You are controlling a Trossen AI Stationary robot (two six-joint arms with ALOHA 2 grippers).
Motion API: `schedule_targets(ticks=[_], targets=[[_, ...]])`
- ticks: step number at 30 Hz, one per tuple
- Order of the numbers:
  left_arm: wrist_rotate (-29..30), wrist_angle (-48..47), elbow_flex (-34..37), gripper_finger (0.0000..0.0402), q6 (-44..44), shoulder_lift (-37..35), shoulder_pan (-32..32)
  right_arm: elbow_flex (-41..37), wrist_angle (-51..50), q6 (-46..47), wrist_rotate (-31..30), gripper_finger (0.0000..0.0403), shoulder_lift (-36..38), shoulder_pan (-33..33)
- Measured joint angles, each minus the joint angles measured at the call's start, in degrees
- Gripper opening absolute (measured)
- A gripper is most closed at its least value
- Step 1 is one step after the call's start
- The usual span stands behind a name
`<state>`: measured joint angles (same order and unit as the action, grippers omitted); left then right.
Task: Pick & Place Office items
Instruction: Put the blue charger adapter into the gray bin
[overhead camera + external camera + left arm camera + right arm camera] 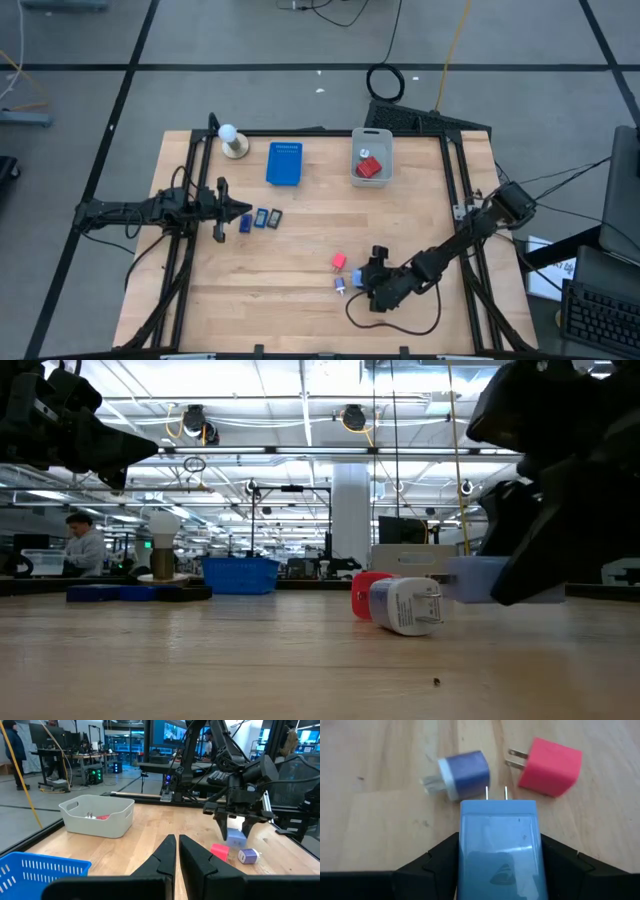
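My right gripper (499, 855) is low over the near right part of the table, shut on a light-blue plug block (499, 847). Just beyond it lie a red plug block (550, 760) and a small blue-and-white plug (462, 772), both resting on the wood. In the high view they show as the red block (339, 261) and the small plug (341, 285). My left gripper (177, 852) hovers shut at the table's left, beside three small rectangles, two blue and one black, lying flat. My right gripper pinches the light-blue plug block by its two long sides (465, 845), one finger (430, 860) on each. The fingers slant down from above, and the block's two metal prongs (496, 793) stick out past the fingertips. In the low view the block (480, 578) hangs just above the wood.
A grey bin (355, 170) holding a red piece stands at the far middle of the table. A blue basket (284, 164) and a white ball on a round base (232, 140) sit far left. A black cable (395, 325) loops near the right arm.
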<state>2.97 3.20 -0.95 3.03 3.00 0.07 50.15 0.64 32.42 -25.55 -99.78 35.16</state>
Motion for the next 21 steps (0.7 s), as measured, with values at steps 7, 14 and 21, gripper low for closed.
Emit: schedule_targets(ticks=[7, 14, 21], targets=[[0.0, 0.0, 0.0, 0.0021, 0.0, 0.0, 0.0, 0.0, 0.6, -1.8, 0.1, 0.0220, 1.9, 0.9], [0.0, 0.0, 0.0, 0.0021, 0.0, 0.0, 0.0, 0.0, 4.2, -5.6, -1.2, 0.0213, 1.9, 2.2], [0.0, 0.0, 0.0, 0.0021, 0.0, 0.0, 0.0, -0.4, 12.2, -9.9, -1.0, 0.0220, 1.9, 3.5]])
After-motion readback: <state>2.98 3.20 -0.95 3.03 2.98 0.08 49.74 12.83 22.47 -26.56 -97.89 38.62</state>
